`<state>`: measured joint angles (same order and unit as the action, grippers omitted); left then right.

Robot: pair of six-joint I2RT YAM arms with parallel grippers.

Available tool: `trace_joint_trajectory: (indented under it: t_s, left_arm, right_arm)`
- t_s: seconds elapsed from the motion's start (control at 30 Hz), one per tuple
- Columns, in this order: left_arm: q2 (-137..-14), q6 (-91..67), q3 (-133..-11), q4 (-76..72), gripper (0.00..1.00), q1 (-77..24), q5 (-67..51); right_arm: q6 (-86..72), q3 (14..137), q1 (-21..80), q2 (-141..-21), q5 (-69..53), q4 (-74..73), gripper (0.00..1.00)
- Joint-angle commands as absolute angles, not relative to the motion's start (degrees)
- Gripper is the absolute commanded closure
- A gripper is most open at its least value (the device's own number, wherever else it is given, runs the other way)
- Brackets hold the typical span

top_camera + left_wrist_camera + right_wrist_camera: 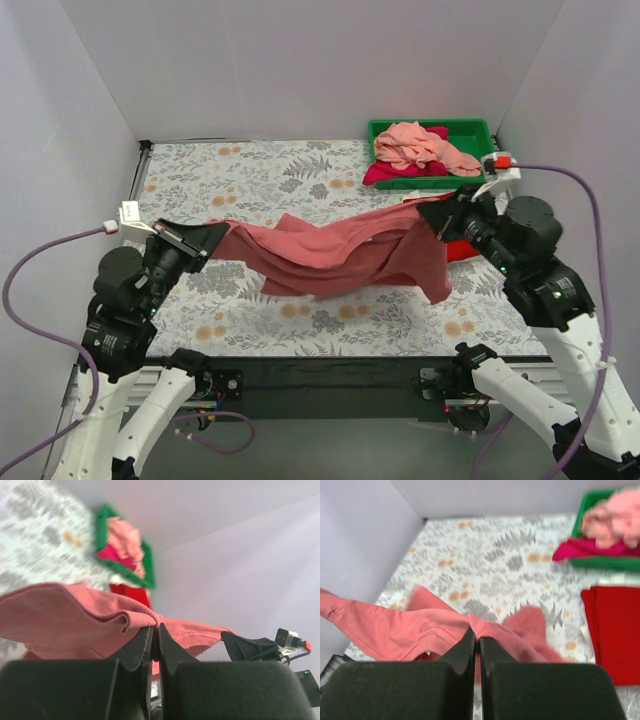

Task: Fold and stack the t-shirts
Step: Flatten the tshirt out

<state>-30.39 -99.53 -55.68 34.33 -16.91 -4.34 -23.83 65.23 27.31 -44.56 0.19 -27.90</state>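
The dusty rose t-shirt (335, 255) hangs stretched in the air between my two grippers above the floral table. My left gripper (215, 238) is shut on its left end, seen pinched in the left wrist view (156, 626). My right gripper (428, 213) is shut on its right end, seen in the right wrist view (477, 636). The shirt (400, 627) sags in the middle and a flap droops below the right gripper. A folded bright red t-shirt (612, 630) lies on the table at the right, mostly hidden behind the right arm in the top view.
A green bin (478, 131) at the back right holds a salmon pink shirt (420, 145) on a magenta one (395, 175). The floral cloth (250, 170) covers the table. White walls close in the left, back and right sides.
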Motion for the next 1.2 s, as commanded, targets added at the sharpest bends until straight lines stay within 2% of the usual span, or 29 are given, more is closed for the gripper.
trace_joint_trajectory:
  t_s: [0.0,0.2,0.43,0.7,0.8,0.87,1.07,1.17]
  left_arm:
    - [-32.25,-97.91,-65.79,33.92,1.0,-17.05,-3.78]
    - [-34.45,-97.38,-78.03,34.28,1.0,-17.05,-0.98]
    - [-36.56,-95.98,-91.48,35.25,1.0,-17.05,2.02]
    - [-42.88,-91.76,-101.51,35.42,1.0,-17.05,3.07]
    - [-47.53,-88.69,-100.99,33.49,1.0,-17.05,10.96]
    - [-52.7,-86.67,-100.55,33.22,1.0,-17.14,21.64]
    - [-67.83,-78.59,-105.2,30.6,1.0,-17.05,32.76]
    - [-76.97,-72.8,-112.64,26.73,1.0,-16.0,35.84]
  right_arm:
    - [-19.69,77.05,27.42,-45.52,-2.1,-32.85,0.99]
    - [-17.93,93.22,27.51,-47.11,-4.22,-34.98,0.99]
    - [-17.67,107.54,27.51,-49.91,-12.47,-35.68,0.99]
    - [-16.79,115.66,27.51,-55.01,-14.16,-34.72,0.99]
    - [-15.3,115.57,27.51,-58.61,-13.19,-33.23,0.99]
    - [-13.9,115.93,27.42,-62.74,-9.76,-32.0,0.99]
    - [-9.33,119.96,27.33,-78.46,-3.35,-23.83,0.99]
    - [-8.26,127.86,26.98,-88.04,-1.06,-19.96,0.99]
